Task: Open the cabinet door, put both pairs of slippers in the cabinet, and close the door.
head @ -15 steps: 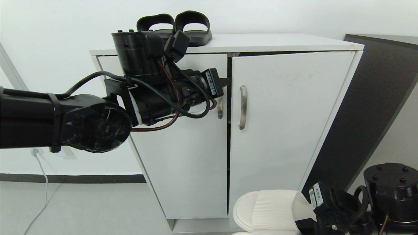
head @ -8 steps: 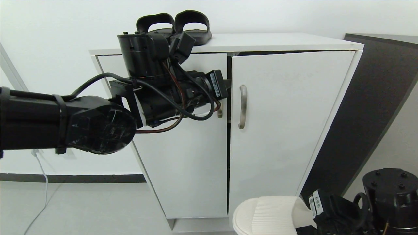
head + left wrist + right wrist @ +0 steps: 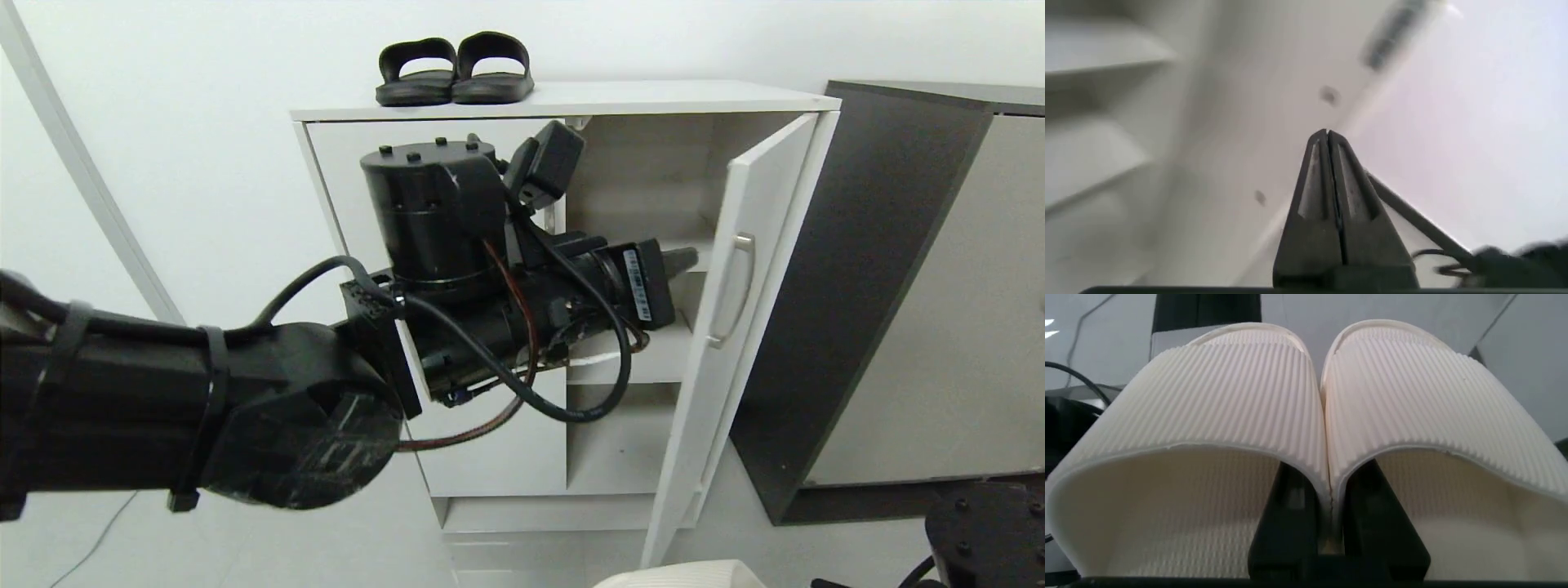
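Note:
The white cabinet has its right door swung open, handle facing outward; bare shelves show inside. The left door is closed. A pair of black slippers rests on the cabinet top. My left gripper is at the opening, just inside the open door's edge; its fingers are pressed together, holding nothing. My right gripper is shut on the inner sides of the white ribbed slippers, held side by side; their top edge shows low in the head view.
A dark grey cabinet stands right beside the white one, close behind the open door. A thin cable trails on the floor at lower left. Open floor lies in front of the cabinet.
The right door has swung from closed to wide open, with my left gripper now at the opening. The head camera has moved, shifting the whole picture. The white slippers sit lower in view.

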